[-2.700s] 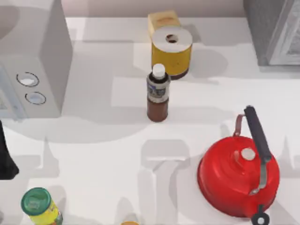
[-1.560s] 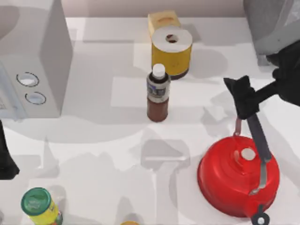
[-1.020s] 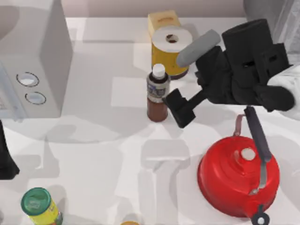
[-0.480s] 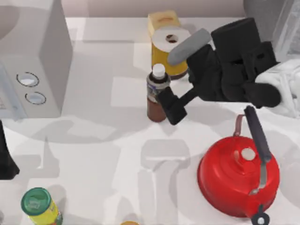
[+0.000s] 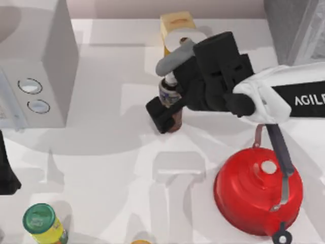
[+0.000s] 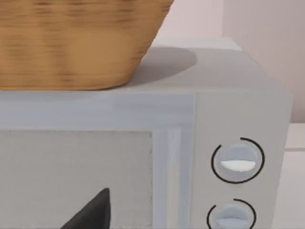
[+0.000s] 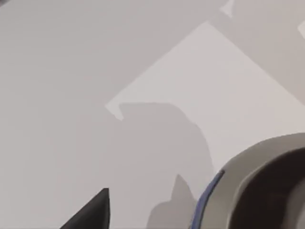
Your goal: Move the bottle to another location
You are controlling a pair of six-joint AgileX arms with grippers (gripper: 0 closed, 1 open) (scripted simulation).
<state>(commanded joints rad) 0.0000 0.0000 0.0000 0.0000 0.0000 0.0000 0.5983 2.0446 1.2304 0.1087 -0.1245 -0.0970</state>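
Brown bottle [image 5: 168, 96]: upright, long axis vertical, white cap up.
Right gripper [image 5: 167, 104]: around bottle; whether the jaws grasp it I cannot tell.
Left gripper [image 5: 6, 175]: parked at table's left edge.

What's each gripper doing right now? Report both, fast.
Left gripper: parked at the table's left edge, holding nothing; open or shut cannot be told.
Right gripper: at the bottle, fingers either side of it; whether it grips cannot be told.

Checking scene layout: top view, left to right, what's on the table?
Microwave → green-lidded jar → bottle with the right claw at it → red kettle.
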